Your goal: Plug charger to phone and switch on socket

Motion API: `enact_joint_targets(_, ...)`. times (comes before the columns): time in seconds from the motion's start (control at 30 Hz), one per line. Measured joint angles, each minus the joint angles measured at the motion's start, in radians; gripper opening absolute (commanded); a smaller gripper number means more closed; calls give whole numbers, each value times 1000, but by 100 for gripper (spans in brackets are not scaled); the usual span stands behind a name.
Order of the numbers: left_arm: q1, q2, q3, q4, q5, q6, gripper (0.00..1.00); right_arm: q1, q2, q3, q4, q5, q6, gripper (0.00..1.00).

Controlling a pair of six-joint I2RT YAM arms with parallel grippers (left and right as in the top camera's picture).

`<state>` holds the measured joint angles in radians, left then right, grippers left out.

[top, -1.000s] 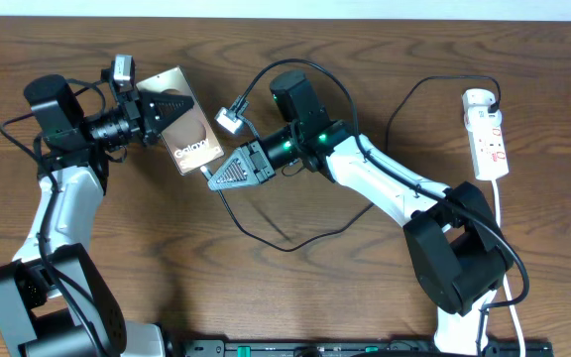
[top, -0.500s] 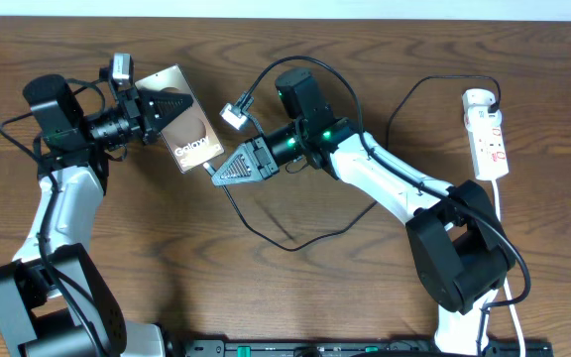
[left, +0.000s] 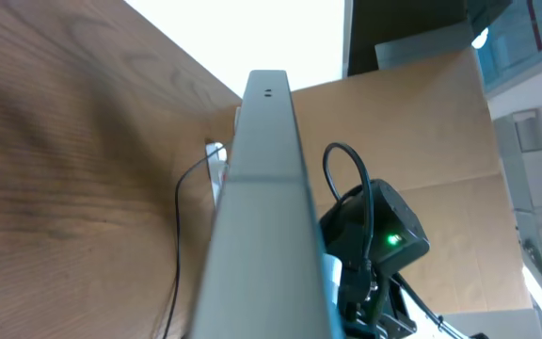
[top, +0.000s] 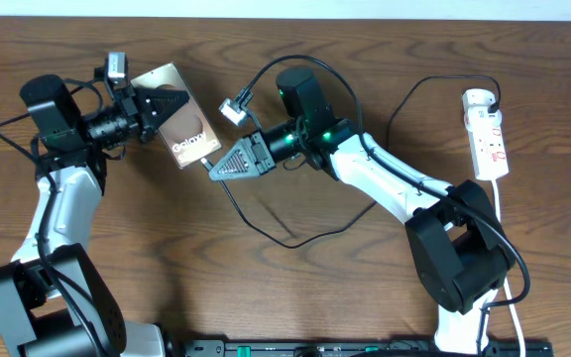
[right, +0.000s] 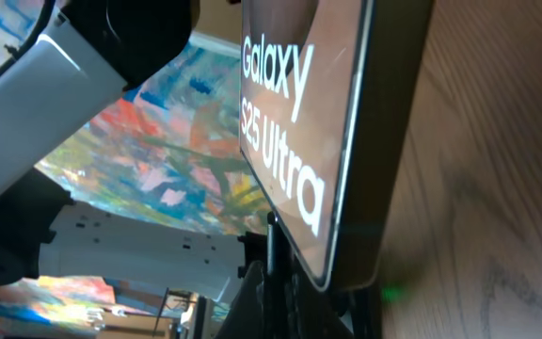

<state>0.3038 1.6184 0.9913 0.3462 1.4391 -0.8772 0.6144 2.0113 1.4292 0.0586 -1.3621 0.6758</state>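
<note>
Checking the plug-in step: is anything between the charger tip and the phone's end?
Nothing visible does. The charger tip, in the right gripper, sits right at the end of the phone, which the left gripper holds.

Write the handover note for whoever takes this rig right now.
Left gripper: shut on the phone, held tilted.
Right gripper: shut on the charger, its tip at the phone's lower end.
The socket lies far right, no gripper near it.
Done: phone and charger tip brought together.
Left: check the tip is seated (cannot tell here), then switch the socket on.
</note>
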Motion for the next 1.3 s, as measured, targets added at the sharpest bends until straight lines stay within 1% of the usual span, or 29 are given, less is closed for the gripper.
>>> enact_joint_targets(0.13,1,0,0,0,-16,-3,7,0,0,0,39,27,62,1)
enact_joint_targets(0.37,1,0,0,11,-27,-2,7,0,0,0,90,62,126,1)
enact_joint_targets(0.77,1,0,0,18,-48,-10,7,0,0,0,96,83,148,1)
enact_joint_targets(1.1,0,0,0,20,-164,-86,7,-5,0,0,108,146,159,1)
enact_joint_targets(1.3,-1,0,-2,101,-202,-118,8,-6,0,0,147,189,186,1)
